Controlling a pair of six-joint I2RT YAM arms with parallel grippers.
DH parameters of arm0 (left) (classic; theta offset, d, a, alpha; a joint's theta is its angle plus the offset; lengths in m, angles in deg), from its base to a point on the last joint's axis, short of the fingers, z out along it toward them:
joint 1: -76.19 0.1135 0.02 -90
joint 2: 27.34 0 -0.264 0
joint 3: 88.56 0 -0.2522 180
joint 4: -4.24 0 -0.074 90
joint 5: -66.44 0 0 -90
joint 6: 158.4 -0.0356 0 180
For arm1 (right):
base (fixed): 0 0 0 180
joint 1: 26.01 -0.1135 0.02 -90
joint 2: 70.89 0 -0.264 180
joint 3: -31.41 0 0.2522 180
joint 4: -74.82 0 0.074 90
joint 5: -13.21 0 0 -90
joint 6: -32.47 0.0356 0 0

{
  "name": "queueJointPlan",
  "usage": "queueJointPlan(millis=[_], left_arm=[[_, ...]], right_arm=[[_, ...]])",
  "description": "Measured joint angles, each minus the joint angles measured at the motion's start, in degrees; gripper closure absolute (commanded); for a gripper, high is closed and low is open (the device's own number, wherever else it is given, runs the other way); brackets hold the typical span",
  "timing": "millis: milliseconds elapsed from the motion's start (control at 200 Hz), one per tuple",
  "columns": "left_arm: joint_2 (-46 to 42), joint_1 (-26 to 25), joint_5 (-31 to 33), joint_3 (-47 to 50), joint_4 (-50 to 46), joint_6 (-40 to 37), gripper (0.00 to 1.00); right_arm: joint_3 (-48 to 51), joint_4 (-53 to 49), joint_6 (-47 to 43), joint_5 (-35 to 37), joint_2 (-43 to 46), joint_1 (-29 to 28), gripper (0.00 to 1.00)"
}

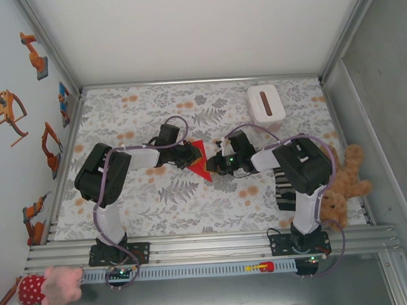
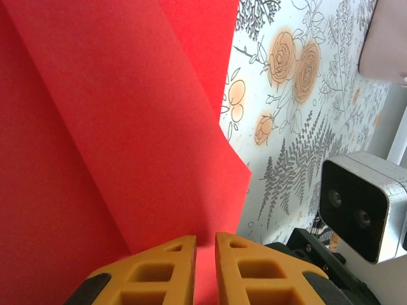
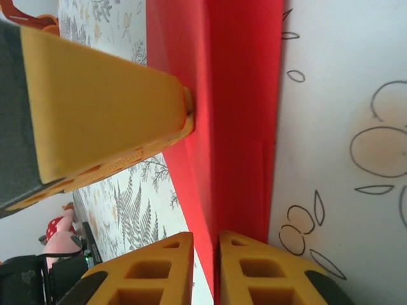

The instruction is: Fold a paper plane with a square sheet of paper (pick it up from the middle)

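Red paper (image 1: pixel 201 161) is over the middle of the flowered table (image 1: pixel 165 195), pinched from both sides: the left gripper (image 2: pixel 205 267) and the right gripper (image 3: pixel 206 267) each have their jaws nearly together on a folded edge. It is creased into a layered triangle, not yet a dart, so I judge that the later folds are left to do.

The top camera looks down from above and behind on the whole table (image 1: pixel 158 199). Each wrist camera looks along its own fingers (image 2: pixel 181 267), very near, and all three share the red paper (image 1: pixel 201 163).
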Motion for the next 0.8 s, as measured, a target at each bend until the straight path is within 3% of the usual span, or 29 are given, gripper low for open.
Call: queueJointPlan(millis=[511, 801], left_arm=[[0.42, 0.31, -0.04, -0.61, 0.02, 0.00, 0.84], [0.94, 0.33, -0.04, -0.96, -0.07, 0.00, 0.84]], right_arm=[[1.95, -7.61, -3.06, 8.00, 9.66, 0.33, 0.73], [0.61, -13.81, -6.93, 10.51, 8.61, -0.83, 0.71]])
